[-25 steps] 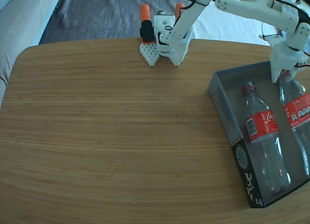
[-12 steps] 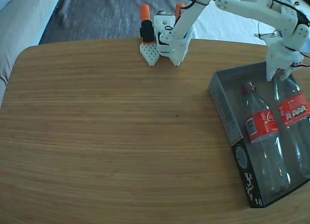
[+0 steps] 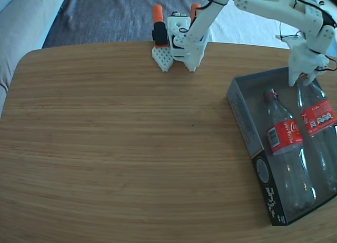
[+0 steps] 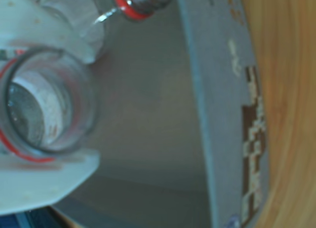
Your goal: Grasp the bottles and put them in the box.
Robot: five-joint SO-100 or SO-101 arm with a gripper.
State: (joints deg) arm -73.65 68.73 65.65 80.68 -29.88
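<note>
Two clear Coca-Cola bottles with red labels lie side by side in the shallow grey box (image 3: 241, 112) at the table's right. The left bottle (image 3: 283, 139) lies flat with its red neck ring toward the back. My gripper (image 3: 301, 81) is shut on the neck of the right bottle (image 3: 319, 121), near the box's back wall. In the wrist view the open mouth of that bottle (image 4: 88, 105) sits between my white fingers (image 4: 44, 184), and the other bottle's neck (image 4: 140, 3) shows at the top above the grey box floor (image 4: 148, 119).
The arm's base (image 3: 181, 40) is clamped at the table's back edge with orange-handled clamps (image 3: 157, 14). The wooden table (image 3: 121, 143) spreads wide to the left of the box. The box's right part runs past the edge of the fixed view.
My gripper has moved left toward the other bottle, bringing the right bottle with it by the neck. The left bottle and the box have not moved.
</note>
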